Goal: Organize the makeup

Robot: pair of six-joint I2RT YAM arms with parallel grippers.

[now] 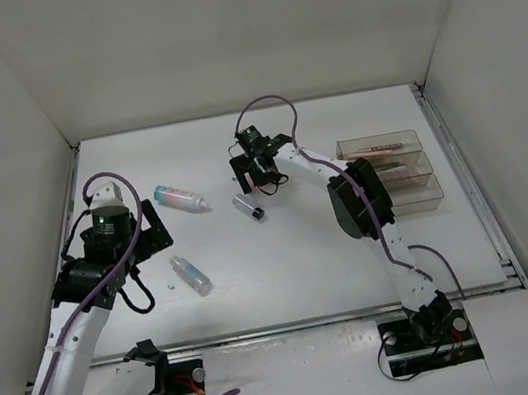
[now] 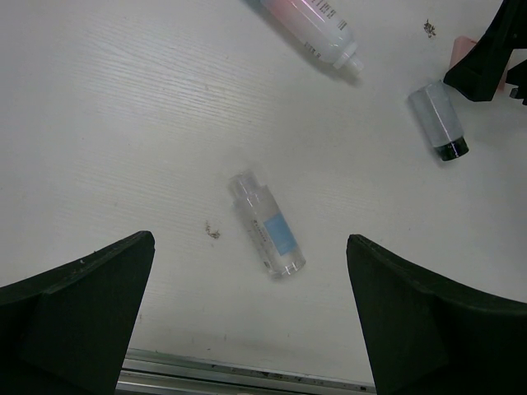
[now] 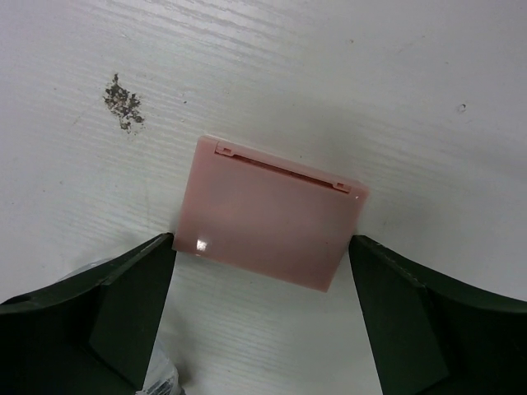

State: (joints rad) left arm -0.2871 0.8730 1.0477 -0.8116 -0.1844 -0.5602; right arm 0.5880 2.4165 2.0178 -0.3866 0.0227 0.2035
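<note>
**Between the jaws of the right gripper: the pink square, at the grasp step**

Between the jaws of the right gripper (image 3: 262, 240) the pink square (image 3: 270, 218) lies flat on the desk (image 1: 307, 271), hinge edge away from the wrist. One finger stands at each side edge. The jaws are set wide, at or just off those edges, and I cannot tell whether they press on it.

The step in hand looks like the pick-up of this square. The next move calls for a firm, even hold on the two thin side edges and a straight lift, since the case is flat and could slip or tip.

Just beside this gripper, on its near left, lies a small dark-capped bottle (image 1: 248, 206). Well off to its right stands the clear tiered box (image 1: 426, 193), the likely place for the square.

The left gripper (image 2: 249, 239) hangs wide open and empty above a clear bottle with a blue label (image 2: 268, 226). A pink bottle (image 1: 181, 198) lies farther ahead of it.
</note>
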